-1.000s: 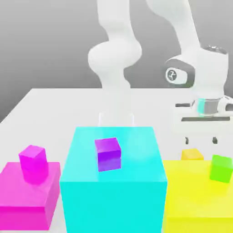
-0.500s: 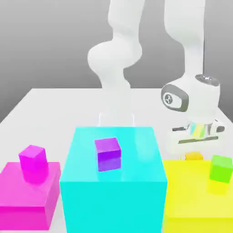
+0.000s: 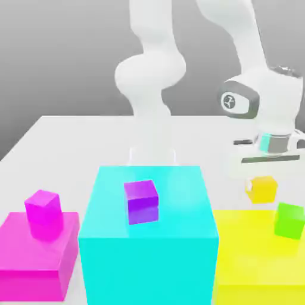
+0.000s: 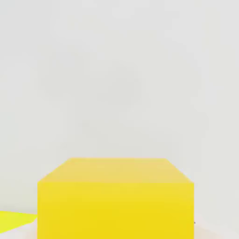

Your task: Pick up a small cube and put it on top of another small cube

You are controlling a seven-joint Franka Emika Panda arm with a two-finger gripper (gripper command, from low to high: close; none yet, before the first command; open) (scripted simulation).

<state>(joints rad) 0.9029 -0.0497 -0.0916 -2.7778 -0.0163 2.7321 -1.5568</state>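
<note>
Orange-yellow small cube point(image 3: 263, 188) pinched in my claw point(image 3: 263, 181), hanging clear above the yellow block point(image 3: 250, 256). The green cube point(image 3: 289, 220) sits on that block, lower and toward the exterior view's right and nearer the camera.

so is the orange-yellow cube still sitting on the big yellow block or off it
Off it: the small orange-yellow cube hangs in the shut tool, clear above the large yellow block.

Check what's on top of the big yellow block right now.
The green cube sits on the yellow block's top, toward the exterior view's right. The orange-yellow cube hangs above the block's far edge, clear of it, in the gripper. The block's far edge shows below that cube.
</note>
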